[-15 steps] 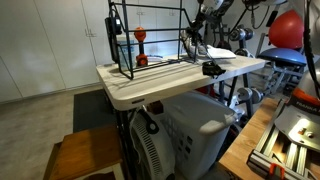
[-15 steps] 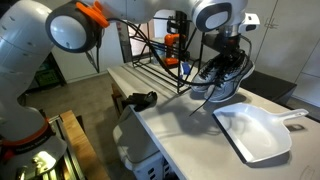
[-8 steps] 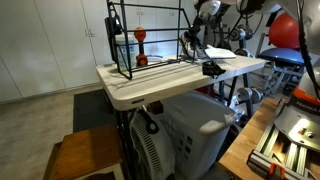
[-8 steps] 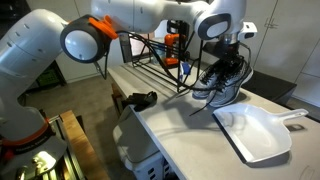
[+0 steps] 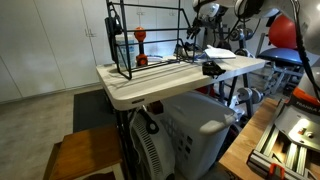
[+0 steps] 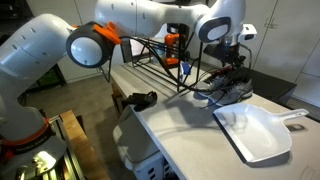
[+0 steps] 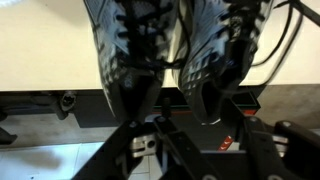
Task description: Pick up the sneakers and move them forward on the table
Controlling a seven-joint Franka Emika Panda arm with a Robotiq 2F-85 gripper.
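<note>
**Sneakers on the desk**

The end effector (image 6: 228, 66) opens above the pair of sneakers (image 6: 220, 94). They stand on the desk (image 6: 185, 140), between the black wire rack (image 6: 152, 70) and the white dustpan (image 6: 255, 130). In the wrist view, the laced, dark-and-pale shoes fill the upper half.

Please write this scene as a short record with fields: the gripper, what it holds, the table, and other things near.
gripper: Robotiq gripper, opening above the shoes
held: nothing; small dark sneakers with pale details, a pair, on the tabletop
table: large off-white plastic table
near: white plastic dustpan lying flat beside the gripper
behind: black wire rack standing on the table
</note>
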